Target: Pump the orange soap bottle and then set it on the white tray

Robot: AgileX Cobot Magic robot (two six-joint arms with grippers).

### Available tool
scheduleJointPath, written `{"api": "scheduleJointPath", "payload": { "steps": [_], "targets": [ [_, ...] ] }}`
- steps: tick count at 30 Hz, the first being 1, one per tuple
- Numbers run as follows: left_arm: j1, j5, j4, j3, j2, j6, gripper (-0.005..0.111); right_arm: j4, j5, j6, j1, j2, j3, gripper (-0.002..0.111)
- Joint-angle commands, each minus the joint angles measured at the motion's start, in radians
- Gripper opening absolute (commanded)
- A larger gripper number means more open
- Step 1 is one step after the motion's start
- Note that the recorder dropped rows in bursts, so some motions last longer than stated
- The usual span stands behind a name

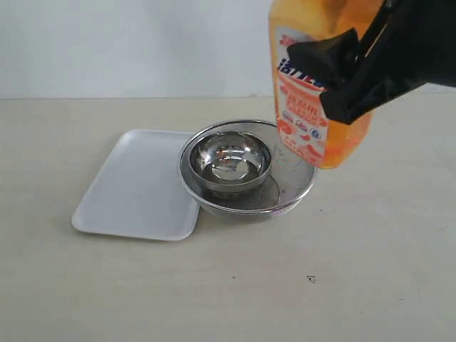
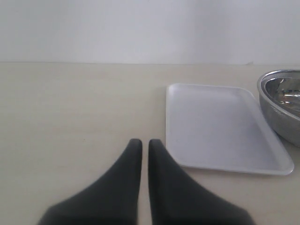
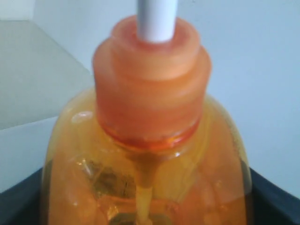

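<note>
While the right gripper (image 1: 335, 78), reaching in from the upper right, clamps the orange soap bottle (image 1: 308, 128) around its body, the label's blue lettering is too blurred to read. Orange liquid fills the bottle, held just right of the mesh strainer (image 1: 292, 182) and apart from the white tray (image 1: 128, 185). A steel bowl (image 1: 231, 160) nests in the strainer, which overlaps the tray's edge. The left gripper (image 2: 141, 146) hovers low over the table (image 2: 70, 108), fingers nearly together, gripping nothing.

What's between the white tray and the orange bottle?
A mesh strainer holding a steel bowl lies between the white tray and orange soap bottle; exterior view shows it.
</note>
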Motion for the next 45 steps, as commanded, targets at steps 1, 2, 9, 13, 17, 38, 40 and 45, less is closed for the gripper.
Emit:
{"api": "scheduleJointPath", "payload": {
  "steps": [1, 2, 9, 13, 17, 38, 40, 45],
  "targets": [
    [0.003, 0.0, -0.002, 0.004, -0.003, 0.004, 0.005, 0.012, -0.19, 0.019, 0.0, -0.021, -0.007, 0.0],
    [0.003, 0.0, -0.002, 0.004, -0.003, 0.004, 0.005, 0.012, -0.241, 0.027, 0.0, -0.021, -0.007, 0.0],
    [0.003, 0.0, -0.002, 0.004, -0.003, 0.004, 0.005, 0.008, -0.471, 0.034, 0.0, -0.019, -0.007, 0.0],
    [0.003, 0.0, -0.002, 0.004, -0.003, 0.004, 0.005, -0.007, -0.54, 0.034, 0.0, -0.011, -0.007, 0.0],
    [0.003, 0.0, -0.002, 0.004, -0.003, 0.004, 0.005, -0.018, -0.629, 0.038, 0.0, 0.056, -0.007, 0.0],
    [0.003, 0.0, -0.002, 0.004, -0.003, 0.004, 0.005, -0.115, -0.696, 0.213, 0.0, 0.553, -0.165, 0.0],
    [0.003, 0.0, -0.002, 0.004, -0.003, 0.004, 0.005, -0.143, -0.686, 0.237, 0.0, 0.578, -0.165, 0.0],
    [0.003, 0.0, -0.002, 0.004, -0.003, 0.004, 0.005, -0.216, -0.622, 0.28, 0.0, 0.641, -0.165, 0.0]
  ]
}}
